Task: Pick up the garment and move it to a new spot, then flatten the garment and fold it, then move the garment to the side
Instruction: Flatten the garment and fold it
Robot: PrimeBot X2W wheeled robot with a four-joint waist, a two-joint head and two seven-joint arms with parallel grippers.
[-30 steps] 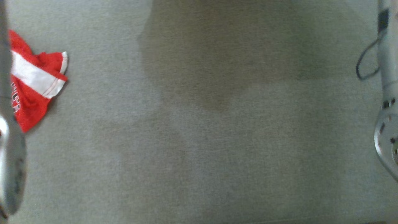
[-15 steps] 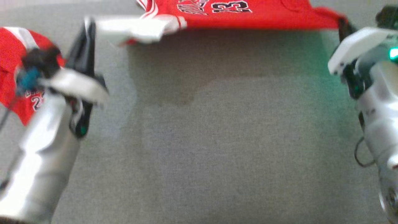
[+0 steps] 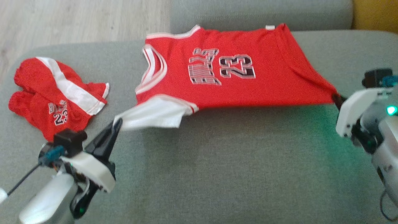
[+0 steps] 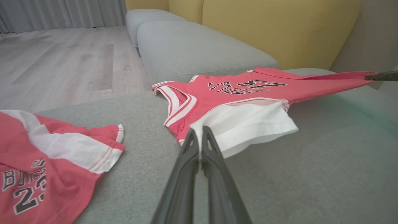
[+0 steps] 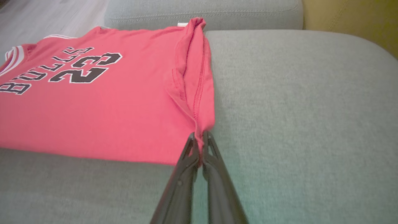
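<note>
PrimeBot X2W's left gripper [image 3: 117,123] and right gripper [image 3: 336,99]: each a pair of long, dark, tapering fingers [image 4: 186,174] set under a white wrist shell [image 3: 90,169]. A black camera block [image 3: 70,140] with a blue connector [image 3: 54,152] and a thin black cable [image 3: 23,182] tops the left wrist; a green lamp [image 3: 391,109] glows on the right. The left forearm [image 3: 46,202] is pale silver.

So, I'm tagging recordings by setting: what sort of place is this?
Probably a home living room: a grey sofa, yellow back cushions, a wood-look floor and curtains.
</note>
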